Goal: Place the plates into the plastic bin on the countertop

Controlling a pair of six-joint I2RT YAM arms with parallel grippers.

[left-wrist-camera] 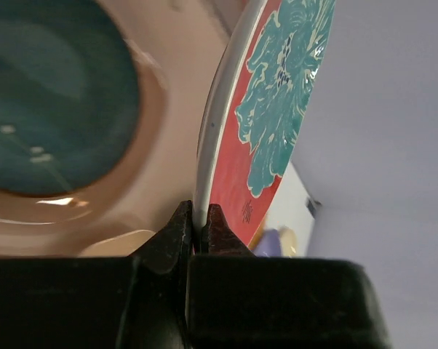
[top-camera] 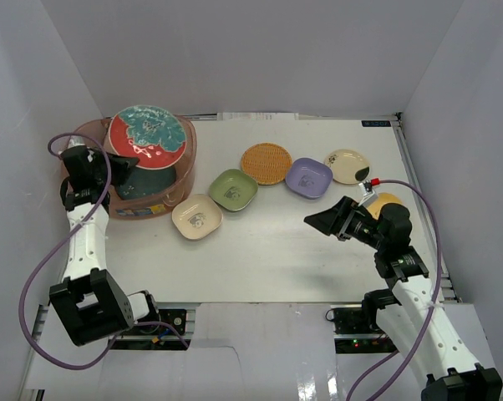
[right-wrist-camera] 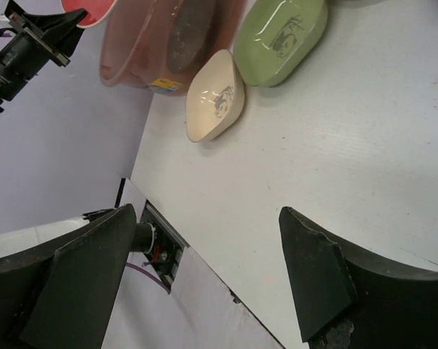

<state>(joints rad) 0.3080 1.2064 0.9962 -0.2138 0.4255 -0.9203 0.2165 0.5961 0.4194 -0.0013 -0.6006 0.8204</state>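
The left gripper (left-wrist-camera: 197, 224) pinches the rim of the red-and-teal floral plate (top-camera: 147, 134). The plate is over the plastic bin (top-camera: 154, 214), its painted face up and a bit tilted. The right gripper (right-wrist-camera: 204, 218) is spread wide above the countertop (top-camera: 268, 246).

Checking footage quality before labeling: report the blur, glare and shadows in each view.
Top external: sharp, evenly lit, small glare spots on the floral plate. Left wrist: the dark teal plate in the plastic bin is blurred, the floral plate's rim crisper. Right wrist: countertop and cream dish sharp, the right end effector a dark silhouette.
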